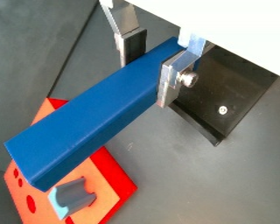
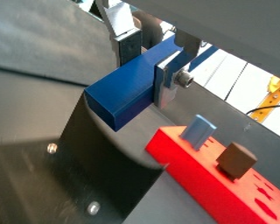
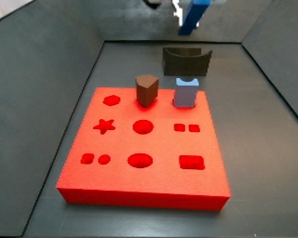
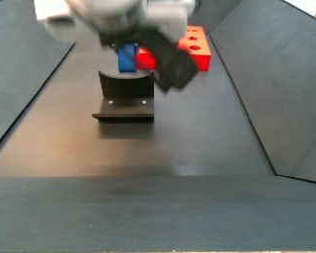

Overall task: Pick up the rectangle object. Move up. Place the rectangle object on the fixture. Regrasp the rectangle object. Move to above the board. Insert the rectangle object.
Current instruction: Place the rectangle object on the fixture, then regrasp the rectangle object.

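The claw [image 1: 157, 59] is clamped on the rectangle object [image 1: 90, 122], its silver fingers [image 1: 171, 79] pressing the bar's two long faces close to one end, so most of the bar's length juts out free beyond the grip. In both wrist views the bar hangs in the air above the dark floor, with the fixture [image 2: 101, 166] below it and the red board [image 2: 224, 188] just beyond.

In a side view the claw [image 3: 189, 11] sits high at the far end of the scene, above the fixture [image 3: 185, 61], and only a short blue stretch of the bar shows under it. From there the long axis seems to run roughly downward, though the exact tilt cannot be told.

The bar looks stiff, smooth and light, with flat faces that suit flat pads. It may slip or swing if bumped, since the grip is so far from the middle.

On the board stand a brown peg [image 3: 146, 89] and a short pale-blue peg [image 3: 185, 92], clear of the bar.
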